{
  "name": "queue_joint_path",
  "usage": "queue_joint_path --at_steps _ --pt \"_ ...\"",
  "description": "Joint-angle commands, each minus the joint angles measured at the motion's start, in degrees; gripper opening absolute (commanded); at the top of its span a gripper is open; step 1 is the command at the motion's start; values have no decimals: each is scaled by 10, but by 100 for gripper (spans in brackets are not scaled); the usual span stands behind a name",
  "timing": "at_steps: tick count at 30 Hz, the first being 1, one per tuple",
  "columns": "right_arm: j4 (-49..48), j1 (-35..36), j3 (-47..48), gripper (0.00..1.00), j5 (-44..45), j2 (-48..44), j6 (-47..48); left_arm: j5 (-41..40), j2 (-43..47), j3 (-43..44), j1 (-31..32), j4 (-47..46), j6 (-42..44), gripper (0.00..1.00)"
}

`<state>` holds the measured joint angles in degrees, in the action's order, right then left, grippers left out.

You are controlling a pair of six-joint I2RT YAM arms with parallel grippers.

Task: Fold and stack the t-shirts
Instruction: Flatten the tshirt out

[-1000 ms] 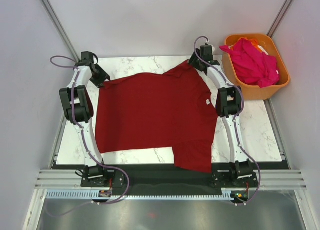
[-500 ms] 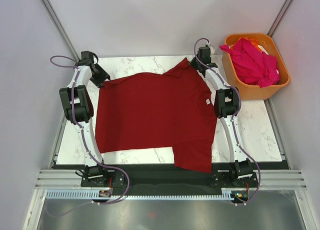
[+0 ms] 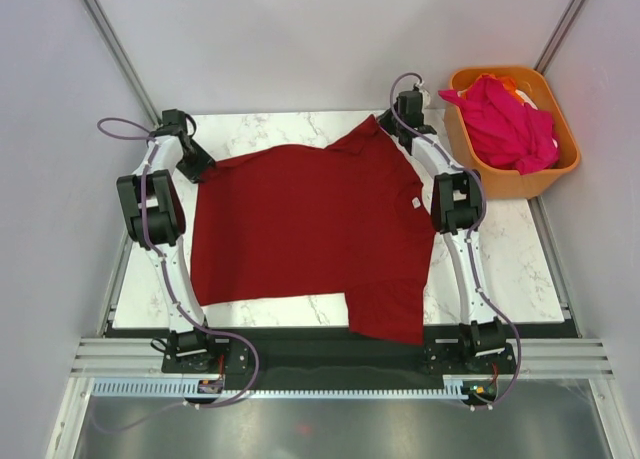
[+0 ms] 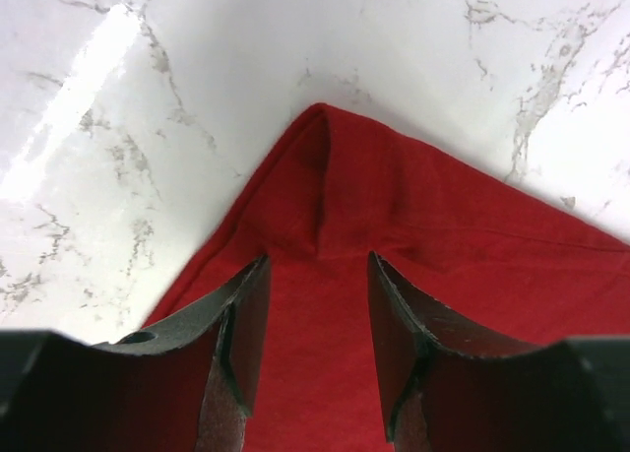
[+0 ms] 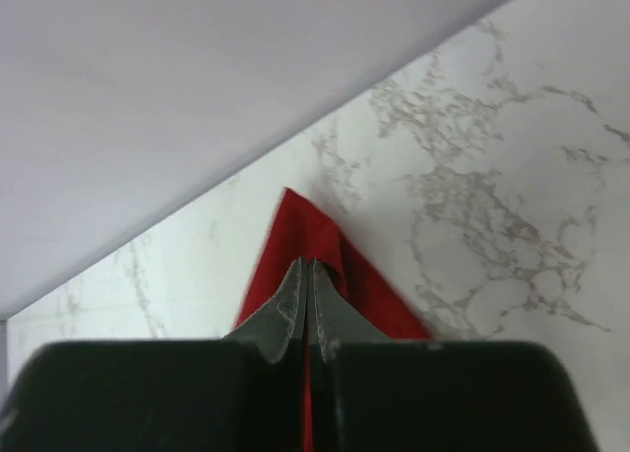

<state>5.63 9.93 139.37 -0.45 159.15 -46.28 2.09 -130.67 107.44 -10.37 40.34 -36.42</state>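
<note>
Pinching the far right corner of the red t-shirt [image 3: 310, 234], my right fingers [image 5: 307, 304] are pressed tight together with a peak of red cloth caught between them, right where the counter [image 3: 520, 259] meets the back wall. From above, that right hand [image 3: 398, 119] sits at the shirt's far right tip, just beside the orange tub [image 3: 560, 164].

My left fingers [image 4: 313, 344] are spread, one on each side of the shirt's far left corner, with nothing gripped between them. The cloth there rises in a small ridge running up to the point of the corner, and white marble shows all around it. Seen from above, my left hand [image 3: 190, 157] is at the shirt's far left edge.

The red shirt lies flat across the middle of the counter, its small white label [image 3: 412, 203] near its right edge. Its near right part hangs off the near edge of the counter, over the dark strip between my two bases.

The pink t-shirt [image 3: 505, 124] is heaped in the tub, off the shirt's far right corner, with some cloth draped over the tub's left rim.
</note>
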Motion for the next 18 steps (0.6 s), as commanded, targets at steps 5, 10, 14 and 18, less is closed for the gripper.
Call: queue_joint_path --at_steps 5,10,14,18 --pt "-53 3 -26 0 -38 -119 -6 -46 19 1 0 0 -22 50" --pt "-53 3 -60 0 -42 -142 1 -39 2 23 7 0 -32 44" --pt "-53 4 -76 0 -46 -151 1 -38 -8 43 14 0 -40 42" --pt "-53 5 -91 0 -52 -156 1 -35 -26 63 17 0 -42 34"
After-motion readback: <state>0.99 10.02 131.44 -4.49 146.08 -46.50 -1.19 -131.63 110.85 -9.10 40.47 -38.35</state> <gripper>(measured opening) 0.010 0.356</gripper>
